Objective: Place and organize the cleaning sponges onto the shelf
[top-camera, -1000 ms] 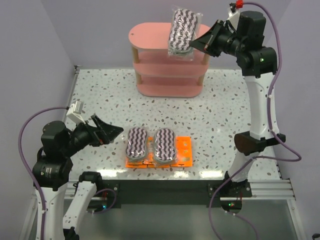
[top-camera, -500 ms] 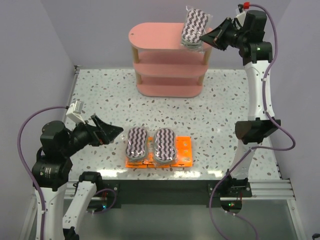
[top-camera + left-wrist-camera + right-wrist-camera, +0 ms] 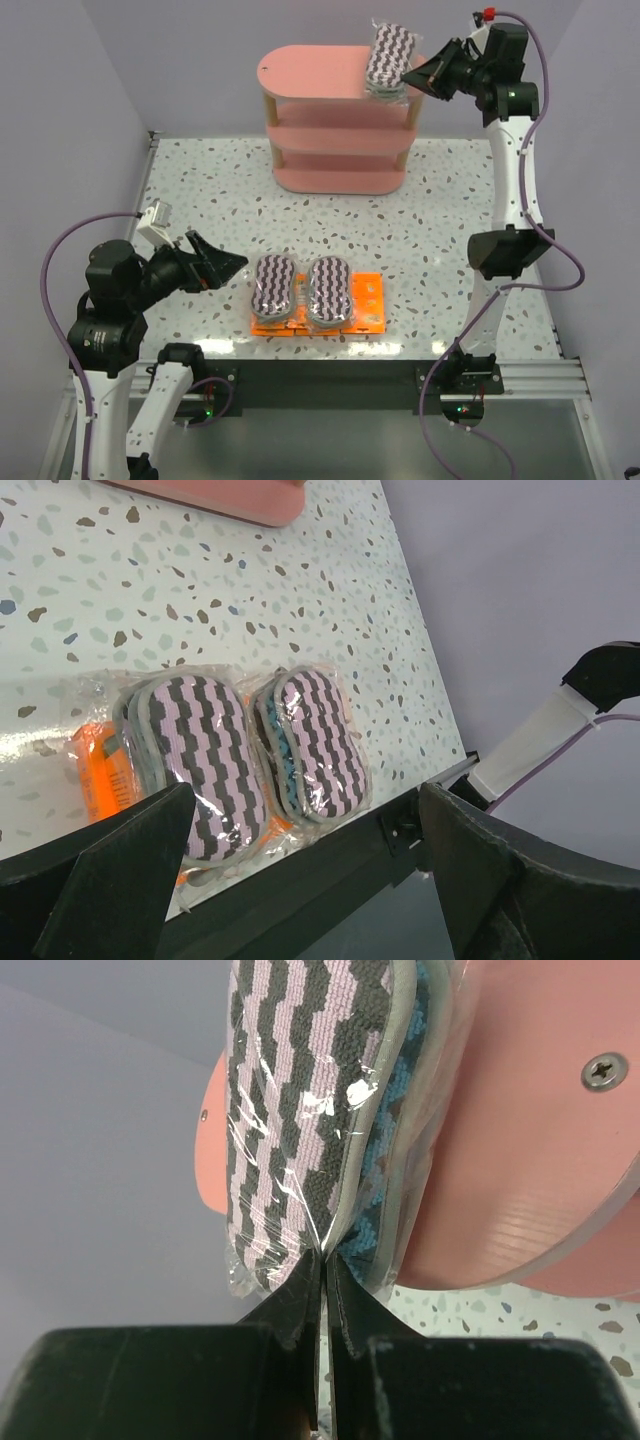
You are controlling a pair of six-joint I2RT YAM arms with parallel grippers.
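Upper right, the right jaws pinch only the wrap of a zigzag pack [image 3: 388, 57] tilted at the shelf [image 3: 310, 72] top-board end — released so, it may topple off; left jaws gape open.

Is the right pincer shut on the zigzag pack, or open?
Shut. In the right wrist view the right pincer pinches the clear wrap edge of the zigzag pack, held at the top tier of the shelf.

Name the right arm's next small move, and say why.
Probably ease down slightly and open: the right gripper is shut on the wrap edge of the zigzag pack, which hangs tilted over the right end of the shelf's top board, seemingly not lying flat.
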